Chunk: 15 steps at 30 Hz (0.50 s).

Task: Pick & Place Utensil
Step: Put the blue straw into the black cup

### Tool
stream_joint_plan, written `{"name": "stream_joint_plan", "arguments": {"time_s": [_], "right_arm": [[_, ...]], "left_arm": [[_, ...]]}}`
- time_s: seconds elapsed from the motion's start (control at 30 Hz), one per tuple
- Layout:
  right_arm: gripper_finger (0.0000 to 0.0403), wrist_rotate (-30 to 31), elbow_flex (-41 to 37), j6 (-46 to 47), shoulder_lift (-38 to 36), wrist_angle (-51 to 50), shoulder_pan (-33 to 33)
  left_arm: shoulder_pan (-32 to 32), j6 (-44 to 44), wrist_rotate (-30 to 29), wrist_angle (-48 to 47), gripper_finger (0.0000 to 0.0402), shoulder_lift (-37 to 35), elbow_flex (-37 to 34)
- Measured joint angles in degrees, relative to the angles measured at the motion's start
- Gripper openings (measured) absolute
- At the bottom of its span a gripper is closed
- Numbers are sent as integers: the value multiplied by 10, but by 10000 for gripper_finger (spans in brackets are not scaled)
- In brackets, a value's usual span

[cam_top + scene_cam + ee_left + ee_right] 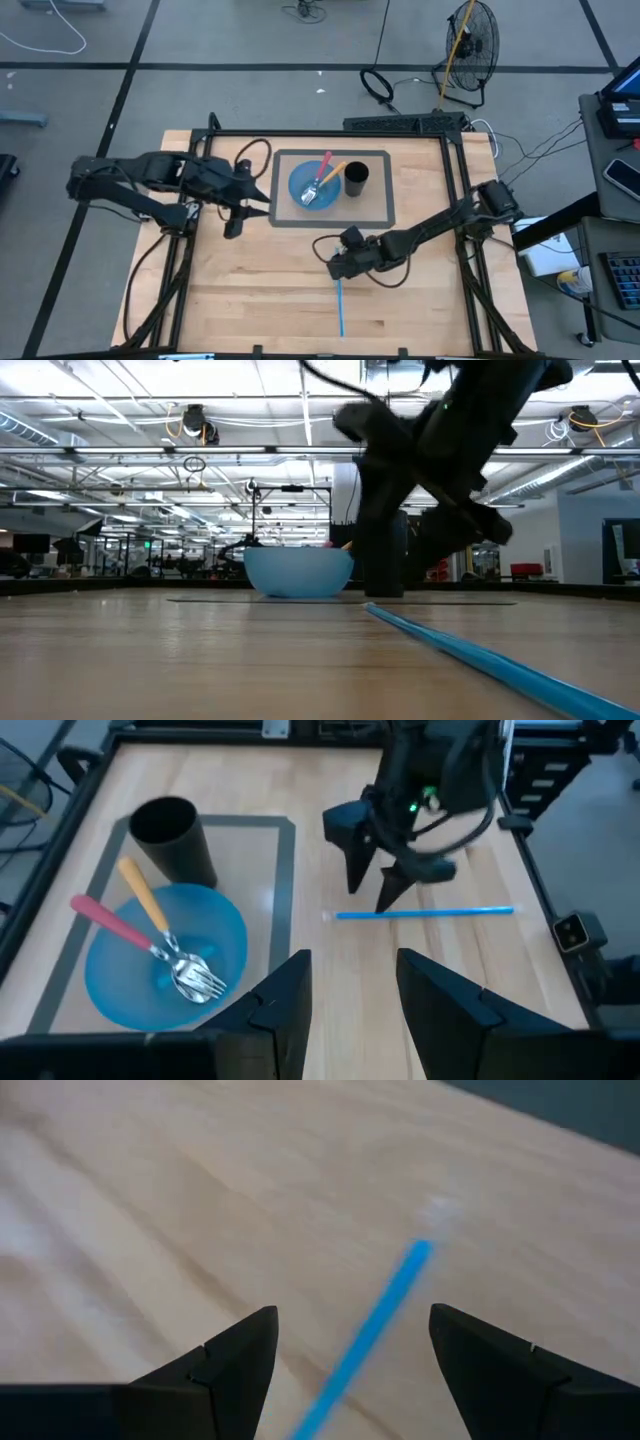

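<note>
On the wooden table (250, 290), the blue straw (340, 308) lies below the open right claw (338, 266).

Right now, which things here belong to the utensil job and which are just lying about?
In the job: blue straw on the bare wood, right pincer open above it, blue bowl holding a fork and a spoon, black cup, grey mat.

Lying about: left pincer waiting open, floor fan.

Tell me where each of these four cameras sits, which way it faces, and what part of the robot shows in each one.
High view: above the table, looking straight down; both arms show, flanking the grey mat.
Low view: at table-top height, looking level past the blue bowl into the room; a dark arm hangs from above.
Left wrist view: behind the open left gripper, facing the right arm.
Right wrist view: behind the open right gripper, facing the tabletop.
All four show the blue straw.
</note>
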Motion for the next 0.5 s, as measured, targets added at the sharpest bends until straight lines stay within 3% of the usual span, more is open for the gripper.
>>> {"name": "stream_joint_plan", "arguments": {"time_s": [0.17, 0.5], "right_arm": [[251, -14, 1, 53, 26, -10, -6], [221, -17, 1, 57, 36, -15, -14]], "left_arm": [[0, -8, -1, -12, 152, -13, 0], [-17, -9, -10, -20, 152, -20, 0]]}}
